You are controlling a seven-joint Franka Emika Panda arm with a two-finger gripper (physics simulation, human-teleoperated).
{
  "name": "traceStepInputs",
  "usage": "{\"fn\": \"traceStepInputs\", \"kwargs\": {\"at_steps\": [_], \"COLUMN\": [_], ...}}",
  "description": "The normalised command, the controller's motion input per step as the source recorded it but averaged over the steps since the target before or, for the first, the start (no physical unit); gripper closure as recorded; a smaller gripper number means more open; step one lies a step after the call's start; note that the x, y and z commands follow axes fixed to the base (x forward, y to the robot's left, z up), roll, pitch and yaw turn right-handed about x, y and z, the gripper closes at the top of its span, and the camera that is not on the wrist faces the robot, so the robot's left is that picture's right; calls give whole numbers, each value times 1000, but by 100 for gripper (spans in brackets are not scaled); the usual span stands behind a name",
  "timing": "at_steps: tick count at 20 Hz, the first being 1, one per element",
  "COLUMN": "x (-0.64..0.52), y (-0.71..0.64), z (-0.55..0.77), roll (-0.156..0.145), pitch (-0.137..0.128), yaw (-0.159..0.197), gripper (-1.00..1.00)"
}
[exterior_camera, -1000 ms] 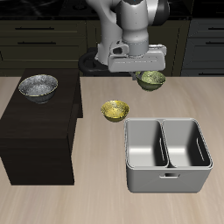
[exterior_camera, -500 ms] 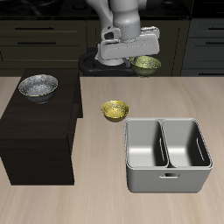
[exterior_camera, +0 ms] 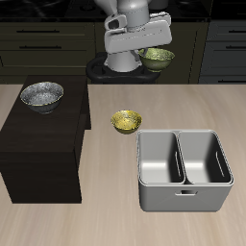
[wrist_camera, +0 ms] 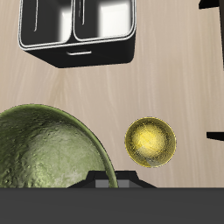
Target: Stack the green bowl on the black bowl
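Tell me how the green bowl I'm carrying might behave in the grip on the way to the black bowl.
Held by its rim, the green bowl hangs to one side of the gripper, so it may swing or tilt. Its glossy surface looks slippery and could slide. It appears rigid and shallow, so it should likely settle in the wider black bowl.

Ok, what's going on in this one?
The gripper holds the green bowl lifted high above the table's back. The black bowl sits on the dark cabinet, not yet stacked on. A yellow-gold bowl and a grey two-compartment bin rest on the table.
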Motion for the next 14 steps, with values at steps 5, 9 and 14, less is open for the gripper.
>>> {"fn": "traceStepInputs", "kwargs": {"at_steps": [5, 9, 14], "x": [121, 152, 214], "y": [-316, -349, -446], "z": [348, 193, 122], "roll": [6, 11, -10], "pitch": [0, 2, 14], "yaw": [-29, 32, -9], "gripper": [100, 100, 100]}}
